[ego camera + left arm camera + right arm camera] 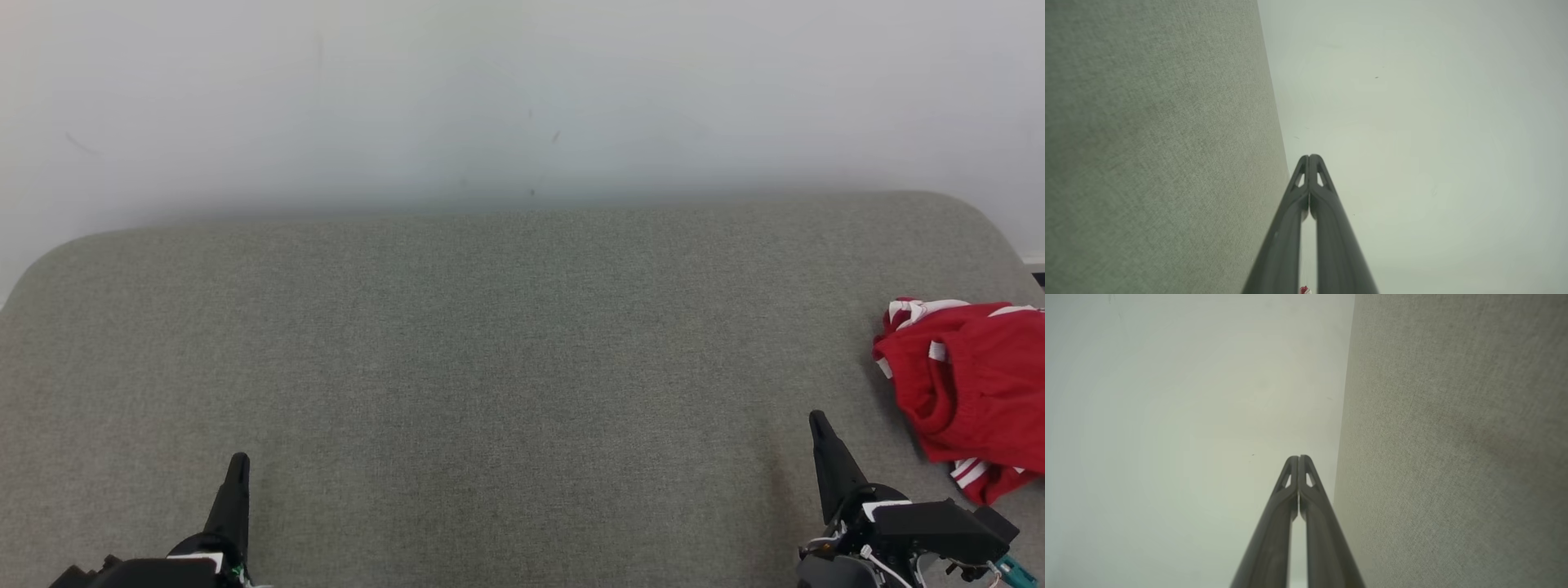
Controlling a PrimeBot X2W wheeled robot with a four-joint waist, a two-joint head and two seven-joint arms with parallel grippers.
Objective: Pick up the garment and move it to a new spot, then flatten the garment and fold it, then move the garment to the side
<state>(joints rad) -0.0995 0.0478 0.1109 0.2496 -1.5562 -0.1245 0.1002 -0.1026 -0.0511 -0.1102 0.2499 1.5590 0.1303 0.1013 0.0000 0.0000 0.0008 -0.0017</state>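
Item under inspection: one red garment (971,384) with white striped trim, lying crumpled in a heap on the grey fabric cushion (490,367), at the cushion's right end and roughly midway between its far and near edges. The heap is unfolded and uneven, and its outer part runs past the head view's border, so its full extent cannot be told. The cushion's middle and left portions show plain woven cloth; its far edge, with rounded corners, meets a pale wall (490,98). The left gripper (238,461) stands over the cushion's near-left area, fingers pointing toward the cushion's far edge. In its wrist view the two dark fingers are pressed together tip to tip, with nothing between them. The right gripper (816,420) stands over the cushion's near-right area, close to the garment but apart from it, on the side toward the cushion's middle. Its wrist view likewise shows the fingers fully closed against each other and empty. Whether either gripper touches the cushion's cloth cannot be told. The garment is in contact with the cushion alone.
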